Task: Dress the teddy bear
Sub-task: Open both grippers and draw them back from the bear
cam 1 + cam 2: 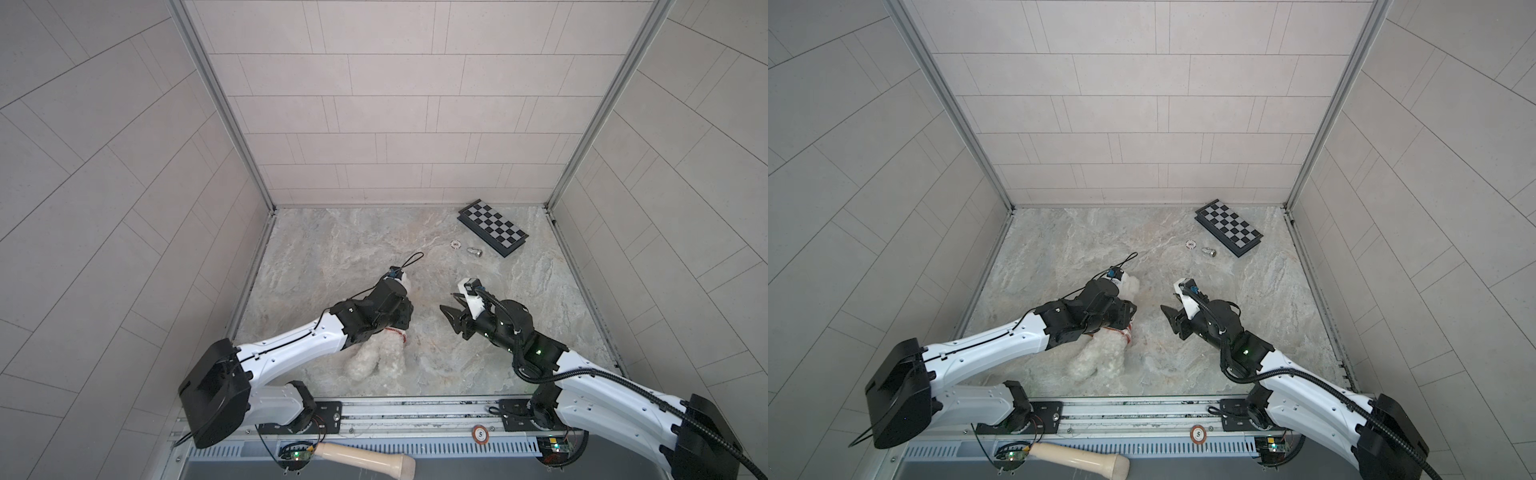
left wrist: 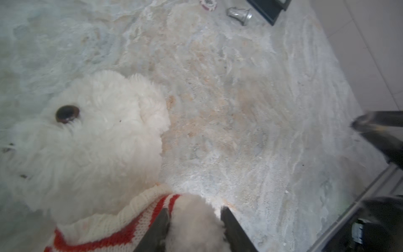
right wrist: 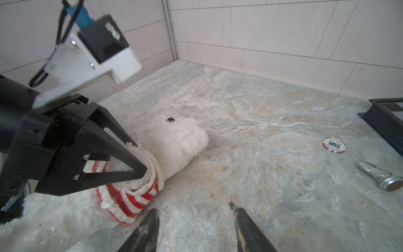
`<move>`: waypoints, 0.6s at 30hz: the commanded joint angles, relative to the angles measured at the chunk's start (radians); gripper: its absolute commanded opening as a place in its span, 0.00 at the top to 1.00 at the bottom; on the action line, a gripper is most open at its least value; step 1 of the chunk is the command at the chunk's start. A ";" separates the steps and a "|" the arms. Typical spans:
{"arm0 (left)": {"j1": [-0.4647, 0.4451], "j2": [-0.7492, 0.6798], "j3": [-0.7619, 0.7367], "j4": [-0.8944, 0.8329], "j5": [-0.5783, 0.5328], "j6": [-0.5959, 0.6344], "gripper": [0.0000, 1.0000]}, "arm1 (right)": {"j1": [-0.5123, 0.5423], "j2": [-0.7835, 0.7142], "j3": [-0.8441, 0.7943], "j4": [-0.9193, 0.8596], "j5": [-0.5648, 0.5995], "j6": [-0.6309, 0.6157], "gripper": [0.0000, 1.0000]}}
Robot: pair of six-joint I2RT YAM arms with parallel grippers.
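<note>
The left gripper (image 2: 195, 209) sits closest to the lens. Its jaws are parted either side of the bear's (image 2: 98, 135) stubby arm, which pokes out of a ribbed red-and-white sweater (image 2: 135, 216). The fur between them looks unsquashed, so I read them as released rather than clenched.

The bear lies on the marbled desk (image 1: 353, 249), left of centre and partly under the left arm in both top views. Its long axis runs front to back — head toward the rear wall, legs toward the front rail.

The sweater is bunched round the neck and shoulder, while the belly and legs are bare fluff. By my reckoning the hem must be drawn down along that axis, toward the legs.

The right gripper (image 3: 194, 209) hovers off the bear's flank with its jaws apart and empty, and bare desk separates them from the knit. The left arm is the nearer — right over the shoulder.

Deep pile and loose, stretchy knit will likely give and slide under a pinch rather than hold their shape.
</note>
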 commanded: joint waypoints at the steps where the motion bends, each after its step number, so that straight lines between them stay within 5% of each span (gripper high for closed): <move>1: -0.004 -0.064 0.010 0.068 0.105 -0.007 0.44 | -0.003 0.046 0.043 -0.017 -0.038 0.014 0.40; 8: 0.094 -0.274 -0.055 -0.045 0.157 0.057 0.36 | 0.000 0.192 0.107 0.046 -0.115 0.047 0.33; 12: 0.210 -0.333 -0.126 -0.050 0.208 0.060 0.38 | 0.006 0.250 0.136 0.047 -0.123 0.050 0.32; 18: 0.217 -0.272 -0.148 -0.022 0.237 0.069 0.49 | 0.040 0.312 0.174 0.059 -0.139 0.056 0.34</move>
